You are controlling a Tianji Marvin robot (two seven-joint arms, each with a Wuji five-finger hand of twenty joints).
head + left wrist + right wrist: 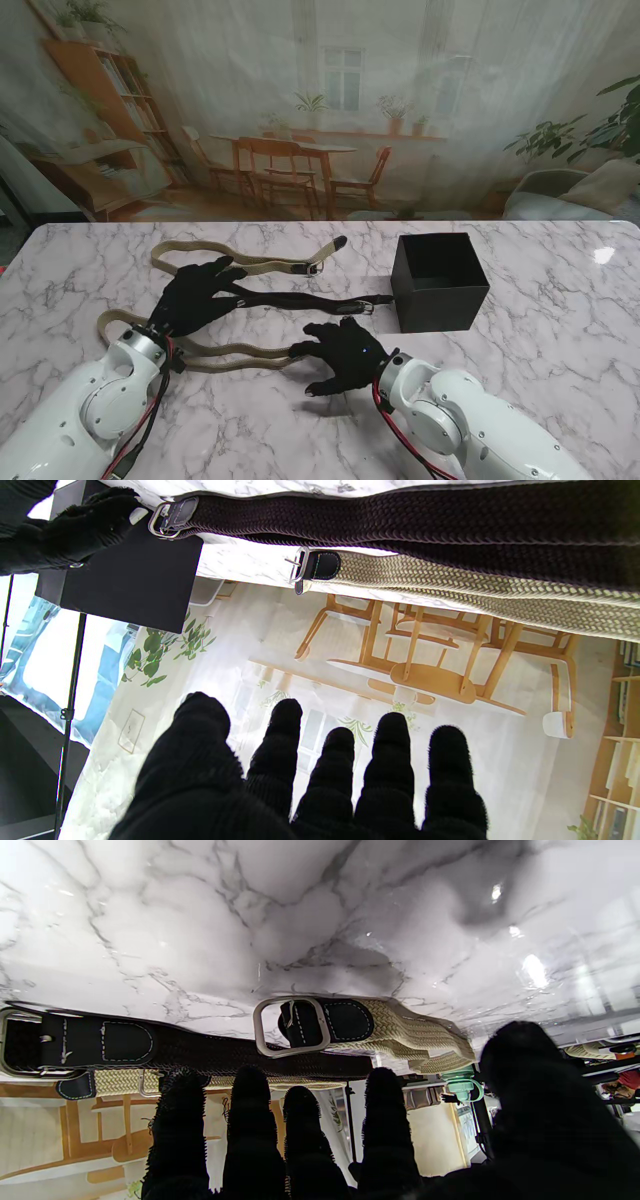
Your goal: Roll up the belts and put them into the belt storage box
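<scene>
- Lying left-right along the table: nearest tan belt (pixel 235 350), buckle end (pixel 295 1026) just beyond right hand (pixel 345 352).
- Hovering spread, holding nothing: right hand and left hand (pixel 195 295).

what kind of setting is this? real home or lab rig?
Probably a lab rig dressed as a home: the dining-room scene is a printed backdrop behind a marble-look table, and a stand pole shows past the backdrop's edge.
</scene>
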